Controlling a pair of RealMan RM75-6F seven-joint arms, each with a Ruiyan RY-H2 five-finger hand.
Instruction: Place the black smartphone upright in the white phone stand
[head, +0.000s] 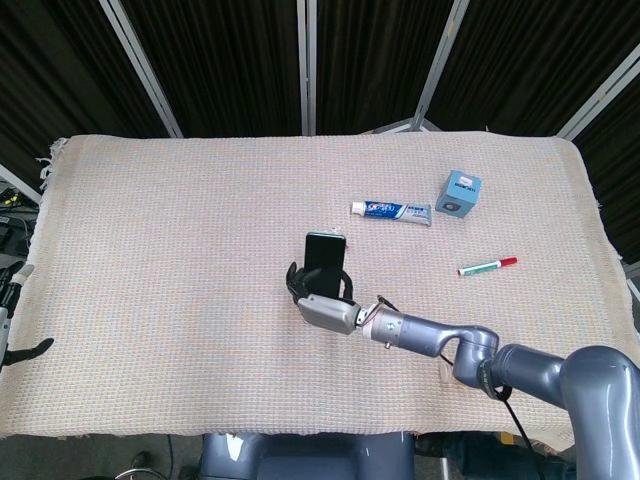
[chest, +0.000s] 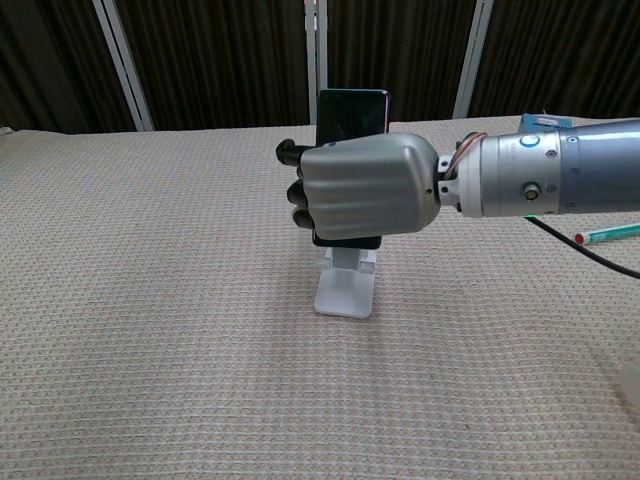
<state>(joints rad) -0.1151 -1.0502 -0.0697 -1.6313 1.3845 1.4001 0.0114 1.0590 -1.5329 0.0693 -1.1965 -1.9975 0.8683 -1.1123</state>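
Observation:
My right hand (chest: 365, 189) grips the black smartphone (chest: 351, 117) upright, fingers wrapped around its lower half. The phone's bottom edge sits just above, or on, the lip of the white phone stand (chest: 345, 290); whether they touch is hidden by the hand. In the head view the hand (head: 325, 306) covers the stand completely, and only the phone's top (head: 324, 258) sticks up. The left hand (head: 12, 330) shows only as a sliver at the left edge, off the table; its state is unclear.
A toothpaste tube (head: 391, 211), a blue box (head: 458, 191) and a green-and-red marker (head: 487, 266) lie at the back right. A small clear bottle sits behind my right forearm near the front edge. The woven cloth (head: 160, 250) covers the table.

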